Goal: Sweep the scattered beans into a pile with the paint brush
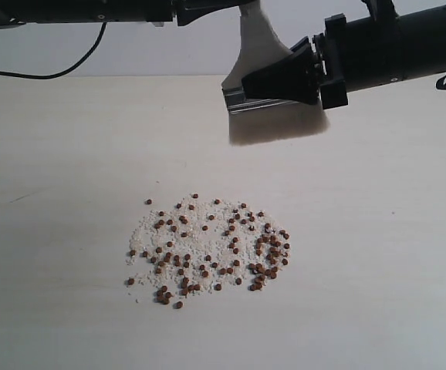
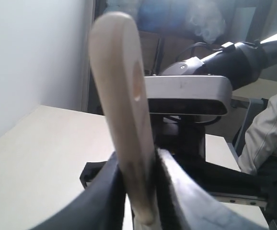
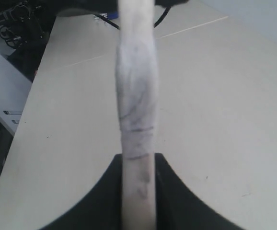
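The paint brush [image 1: 277, 122] hangs in the air above the far part of the table, bristles down and pale handle up. My right gripper [image 1: 273, 81] is shut on it at the silver band, reaching in from the right. My left gripper [image 1: 231, 6] is at the top edge, shut on the handle end. In the left wrist view the handle [image 2: 121, 96], with its hole, stands between the left gripper [image 2: 141, 191] jaws. In the right wrist view the brush [image 3: 137, 96] runs edge-on out of the right gripper [image 3: 138, 191]. The beans [image 1: 207, 250] lie scattered among white grains, nearer than the brush.
The pale table [image 1: 377, 254] spreads bare around the bean patch. A black cable [image 1: 69, 65] lies at the far left by the wall. The two dark arms cross the top of the exterior view.
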{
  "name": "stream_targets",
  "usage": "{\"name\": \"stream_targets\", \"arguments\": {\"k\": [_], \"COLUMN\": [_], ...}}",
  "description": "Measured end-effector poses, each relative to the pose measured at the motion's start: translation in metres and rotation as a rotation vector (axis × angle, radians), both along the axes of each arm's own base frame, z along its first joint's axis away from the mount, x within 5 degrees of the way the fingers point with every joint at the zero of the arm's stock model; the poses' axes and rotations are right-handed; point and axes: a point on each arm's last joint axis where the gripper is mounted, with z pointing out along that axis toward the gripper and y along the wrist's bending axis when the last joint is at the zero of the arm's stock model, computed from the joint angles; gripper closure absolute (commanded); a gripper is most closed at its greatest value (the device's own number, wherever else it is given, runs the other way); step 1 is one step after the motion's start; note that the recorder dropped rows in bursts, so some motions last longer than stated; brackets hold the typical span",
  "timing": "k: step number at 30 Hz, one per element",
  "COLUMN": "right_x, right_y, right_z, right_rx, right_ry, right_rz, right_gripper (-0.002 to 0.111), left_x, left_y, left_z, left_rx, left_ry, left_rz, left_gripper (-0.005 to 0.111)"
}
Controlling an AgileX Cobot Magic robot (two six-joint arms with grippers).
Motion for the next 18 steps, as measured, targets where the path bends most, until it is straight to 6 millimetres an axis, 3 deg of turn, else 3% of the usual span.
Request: {"name": "stream_targets", "arguments": {"k": [7, 14, 18], "right_x": [-0.0037, -0.0047, -0.0048], "right_y": [0.0092, 0.0101, 0.01], "right_z": [-0.0007, -0.0016, -0.0018], "right_rx": [-0.008, -0.019, -0.021], "right_ry": [0.001, 0.0, -0.001], "right_rz": [0.026, 0.037, 0.038], "right_gripper": [0.108, 0.108, 0.108], "left_x": [-0.0018, -0.0019, -0.0017], "left_y": [-0.0004, -0.001, -0.001], "left_z": [-0.0007, -0.0002, -0.0002], "left_rx": [0.007, 0.003, 0.002], "left_ry": [-0.004, -0.001, 0.0], "left_rz": [-0.017, -0.014, -0.012], "left_gripper": [0.085, 0.064, 0.062]}}
